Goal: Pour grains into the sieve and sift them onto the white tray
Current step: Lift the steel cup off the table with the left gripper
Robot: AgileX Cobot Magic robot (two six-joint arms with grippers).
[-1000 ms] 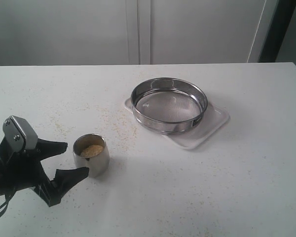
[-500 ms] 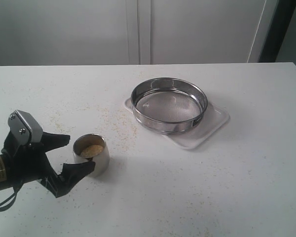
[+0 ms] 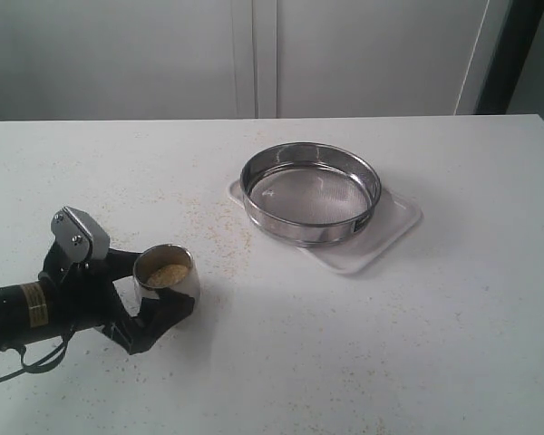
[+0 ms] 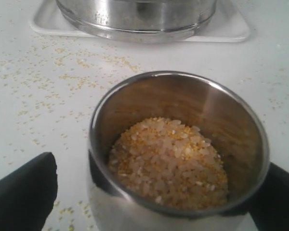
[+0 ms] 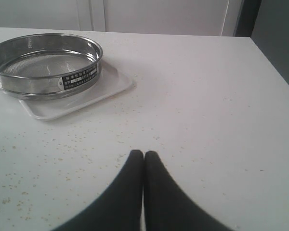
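Grains [image 4: 168,159] sit in the steel cup [image 3: 179,283] near the surface's [image 3: 390,344] left edge, straddled by my left claw [image 3: 154,285], spread wide. My right claw [image 5: 143,156] is pressed together; sieve [image 3: 310,192] rests on white tray [image 3: 394,227].

Left arm [image 3: 18,308], low and nearly level, pointing rightward in exterior view, left gripper [image 3: 159,283], jaws spread wide, black fingers [image 4: 24,192] well apart, right gripper [image 5: 143,156], black jaws pressed together tip to tip.

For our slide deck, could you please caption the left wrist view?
Open black fingers flank a small steel cup of yellow-beige grains.
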